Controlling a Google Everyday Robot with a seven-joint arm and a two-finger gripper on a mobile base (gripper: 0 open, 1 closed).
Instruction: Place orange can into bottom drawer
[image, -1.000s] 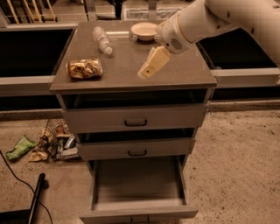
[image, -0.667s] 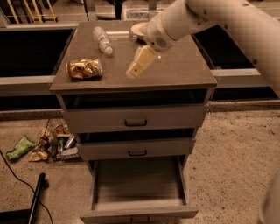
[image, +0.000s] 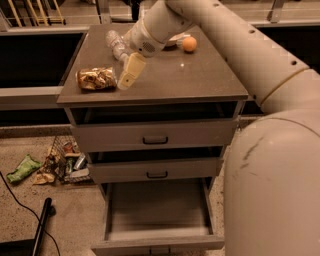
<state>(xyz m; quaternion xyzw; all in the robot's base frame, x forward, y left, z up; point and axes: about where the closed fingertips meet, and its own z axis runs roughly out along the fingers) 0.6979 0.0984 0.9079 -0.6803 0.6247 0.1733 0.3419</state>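
At the bottom of the frame the bottom drawer (image: 157, 212) stands pulled out with nothing in it, so it is ready to receive the can. The two upper drawers above it are only a little open. Higher, on the grey cabinet top (image: 200, 82), the gripper (image: 124, 82) has travelled from the middle of the top toward the left. It is now just beside the right end of the orange can (image: 95, 78), which lies at the left edge of the top, not yet taken. Whether the gripper is apart or together I cannot tell. I judge the grasp comes next. Further back lie a clear plastic bottle (image: 115, 42) and an orange fruit (image: 189, 44)
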